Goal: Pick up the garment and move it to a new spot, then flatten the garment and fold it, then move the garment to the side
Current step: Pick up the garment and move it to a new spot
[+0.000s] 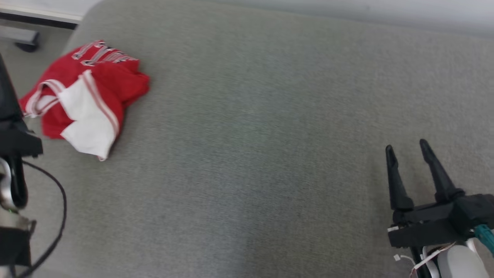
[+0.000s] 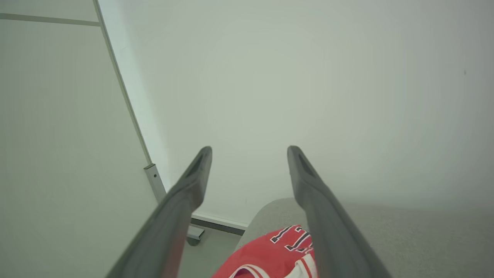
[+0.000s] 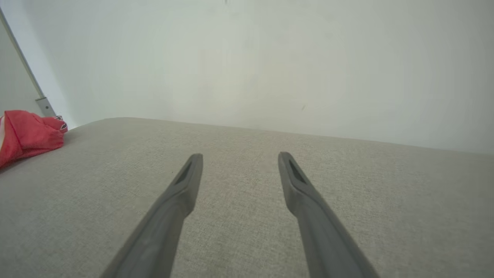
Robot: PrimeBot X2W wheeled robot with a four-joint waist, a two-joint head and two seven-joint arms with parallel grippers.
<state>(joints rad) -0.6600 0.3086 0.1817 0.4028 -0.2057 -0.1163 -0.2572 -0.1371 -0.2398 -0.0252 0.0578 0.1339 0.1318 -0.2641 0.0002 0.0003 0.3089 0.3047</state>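
Crumpled red-and-white lettered jersey garment (image 1: 110,83) sits upper left on grey fabric cushion (image 1: 251,154). Right pincer (image 1: 405,146) lower right, open, empty. Left pincer (image 2: 249,150) open, empty, near garment.

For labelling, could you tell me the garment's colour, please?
The garment is red with white panels; clearest in head view.

A grey woven cushion (image 1: 251,135) spreads wide and flat, its far left corner rounded, its far edge meeting a pale wall (image 1: 347,9). On it lies one garment (image 1: 83,96), red with a white panel, striped trim and white lettering outlined in dark. It sits crumpled in a loose heap near that rounded corner, close to the left edge. The weave around it is bare and smooth.
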